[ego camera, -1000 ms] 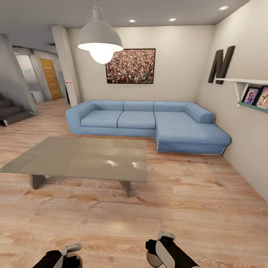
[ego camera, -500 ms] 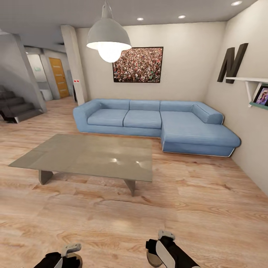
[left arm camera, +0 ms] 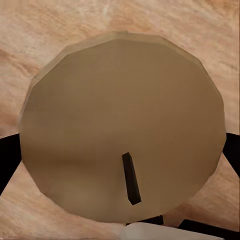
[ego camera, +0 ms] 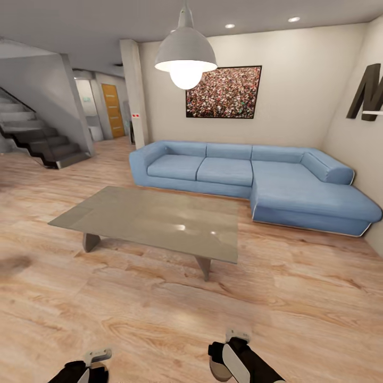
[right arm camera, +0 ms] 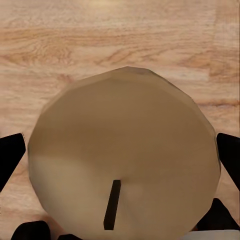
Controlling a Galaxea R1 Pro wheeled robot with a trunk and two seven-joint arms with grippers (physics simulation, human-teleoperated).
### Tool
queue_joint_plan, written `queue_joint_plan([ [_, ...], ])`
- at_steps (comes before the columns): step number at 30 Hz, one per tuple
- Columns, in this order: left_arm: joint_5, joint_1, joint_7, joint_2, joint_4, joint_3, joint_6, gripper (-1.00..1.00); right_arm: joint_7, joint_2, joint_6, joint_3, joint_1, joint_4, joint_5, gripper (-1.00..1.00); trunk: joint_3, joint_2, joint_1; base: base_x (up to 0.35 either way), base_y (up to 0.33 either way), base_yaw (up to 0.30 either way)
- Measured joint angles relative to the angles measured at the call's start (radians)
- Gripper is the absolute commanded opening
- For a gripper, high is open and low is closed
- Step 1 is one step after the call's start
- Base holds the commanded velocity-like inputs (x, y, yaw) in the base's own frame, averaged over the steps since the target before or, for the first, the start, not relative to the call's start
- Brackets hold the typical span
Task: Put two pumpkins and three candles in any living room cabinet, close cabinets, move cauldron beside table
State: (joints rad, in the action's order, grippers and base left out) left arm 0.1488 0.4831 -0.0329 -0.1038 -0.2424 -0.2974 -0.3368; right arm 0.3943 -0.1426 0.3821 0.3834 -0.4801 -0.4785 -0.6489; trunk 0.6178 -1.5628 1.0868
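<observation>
A candle (left arm camera: pixel 120 130) is clamped between the dark fingers of the left gripper (ego camera: pixel 88 367), and a second candle (right arm camera: pixel 125 150) is clamped the same way in the right gripper (ego camera: pixel 229 357); each candle is viewed end-on in its wrist view, wick (left arm camera: pixel 131 177) toward the camera, with black fingers (right arm camera: pixel 10 155) pressed at both sides. Both arms are kept low and tucked near the body, probably so the candles are carried steadily while the base travels over the wooden floor (ego camera: pixel 298 298). The table (ego camera: pixel 154 218) is seen ahead and slightly left, its glossy top bare, with the blue sofa (ego camera: pixel 255 178) set beyond it against the far wall. A picture (ego camera: pixel 223 91) is hung above the sofa and a pendant lamp (ego camera: pixel 185 53) is hung over the table. Stairs (ego camera: pixel 37 138) are placed far left. The grippers are cut off by the near edge of the head view, so the grip is judged from the wrist views. A dark smudge (ego camera: pixel 11 265) on the floor at the left edge is too vague to identify. A dark wall letter (ego camera: pixel 367 93) is cropped at the right edge. No cabinet is made out from here, so the drop-off spot is not yet located.
</observation>
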Motion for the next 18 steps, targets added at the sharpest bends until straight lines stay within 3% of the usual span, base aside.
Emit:
queue_joint_plan([
  [18, -0.004, 0.0, -0.016, 0.001, 0.0, 0.0, 0.001, -1.0, 0.001, 0.0, 0.0, 0.003, 0.0, 0.0, 0.001, -1.0, 0.0, 0.0, 0.0, 0.0, 0.0, 0.29],
])
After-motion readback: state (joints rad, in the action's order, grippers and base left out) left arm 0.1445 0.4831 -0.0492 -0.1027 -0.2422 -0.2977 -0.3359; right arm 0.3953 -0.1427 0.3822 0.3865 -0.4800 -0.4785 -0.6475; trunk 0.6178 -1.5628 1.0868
